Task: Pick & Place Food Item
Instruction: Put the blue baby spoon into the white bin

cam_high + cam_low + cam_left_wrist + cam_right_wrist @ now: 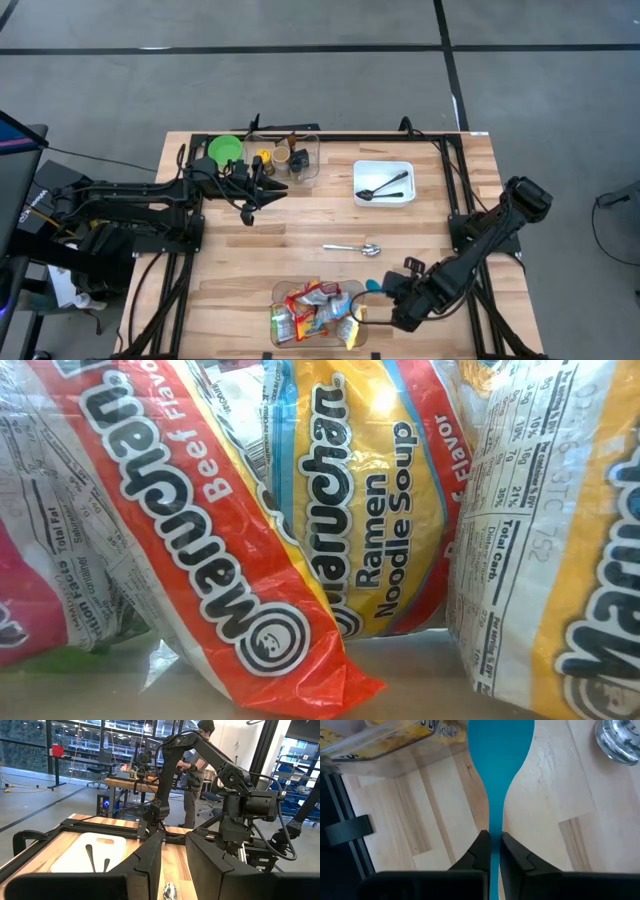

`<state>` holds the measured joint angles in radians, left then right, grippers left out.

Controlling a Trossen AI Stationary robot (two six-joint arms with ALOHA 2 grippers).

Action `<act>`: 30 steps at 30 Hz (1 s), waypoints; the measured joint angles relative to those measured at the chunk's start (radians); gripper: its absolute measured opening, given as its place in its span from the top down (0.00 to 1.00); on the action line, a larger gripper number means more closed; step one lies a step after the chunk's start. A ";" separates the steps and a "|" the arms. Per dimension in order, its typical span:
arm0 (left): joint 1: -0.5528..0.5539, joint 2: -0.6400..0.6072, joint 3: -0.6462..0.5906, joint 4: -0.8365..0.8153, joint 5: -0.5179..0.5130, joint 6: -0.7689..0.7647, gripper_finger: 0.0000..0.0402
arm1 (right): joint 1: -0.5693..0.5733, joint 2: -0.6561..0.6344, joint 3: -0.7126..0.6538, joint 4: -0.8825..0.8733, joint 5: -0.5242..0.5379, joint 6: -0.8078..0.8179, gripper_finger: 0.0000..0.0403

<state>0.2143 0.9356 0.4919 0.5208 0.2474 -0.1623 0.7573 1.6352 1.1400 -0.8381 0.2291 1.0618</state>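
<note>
Several ramen packets [310, 315] lie in a clear bin [283, 293] at the table's near edge; the low view shows the ramen packets [330, 530] close up, leaning on each other. My right gripper [494, 840] stands just right of the bin, shut on a teal spatula [500, 750]; from above, the right gripper [392, 292] and the teal spatula [372, 285] show beside the bin's right wall. My left gripper [172, 865] waits level at the far left, narrowly open, with nothing between its fingers; in the high view the left gripper [262, 195] shows near the far containers. My right gripper pinches the teal spatula's thin handle [494, 827] between its two fingers. The fingers come steeply from above and lie along the handle. The wide blade [501, 740] sticks out past the fingertips beside the bin's corner; whether it touches the table, I cannot tell.
A metal spoon [352, 248] lies mid-table. A white tray [384, 170] holding black utensils sits at the far right. A green bowl [225, 150] and a clear box of bottles [290, 158] stand at the far edge. A person [192, 775] stands beyond the table.
</note>
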 joint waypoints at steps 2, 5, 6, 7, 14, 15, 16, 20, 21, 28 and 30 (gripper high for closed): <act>0.000 0.000 0.000 0.000 0.000 0.000 0.79 | -0.004 0.000 0.000 0.000 0.000 0.000 0.98; 0.000 0.000 0.000 0.000 0.000 0.000 0.79 | -0.008 0.000 0.000 -0.002 0.000 -0.010 0.97; 0.000 0.000 0.000 0.000 0.000 0.000 0.79 | -0.008 0.000 0.000 -0.008 0.001 -0.015 0.97; 0.000 0.000 0.000 0.000 0.000 0.000 0.79 | -0.010 0.000 0.000 -0.015 0.004 -0.015 0.97; 0.000 0.000 0.000 0.000 0.000 0.000 0.79 | -0.043 0.000 0.016 -0.097 0.063 -0.103 0.97; 0.000 0.000 0.000 0.000 0.000 0.000 0.79 | -0.051 -0.001 0.020 -0.111 0.081 -0.139 0.97; 0.000 0.000 0.000 0.000 0.000 0.000 0.79 | -0.059 -0.001 0.026 -0.129 0.094 -0.177 0.97; 0.000 0.000 0.000 0.000 0.000 0.000 0.79 | -0.098 -0.001 0.057 -0.180 0.135 -0.332 0.97; 0.000 0.000 0.000 0.000 0.000 0.000 0.79 | -0.108 -0.001 0.062 -0.193 0.138 -0.363 0.97; 0.000 0.000 0.000 0.000 0.000 0.000 0.79 | -0.188 -0.001 0.092 -0.253 0.139 -0.591 0.97; 0.000 0.000 0.000 0.000 0.000 0.000 0.79 | -0.211 -0.001 0.092 -0.255 0.138 -0.631 0.97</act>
<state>0.2146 0.9356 0.4919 0.5205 0.2474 -0.1627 0.5461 1.6341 1.2316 -1.0929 0.3675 0.4310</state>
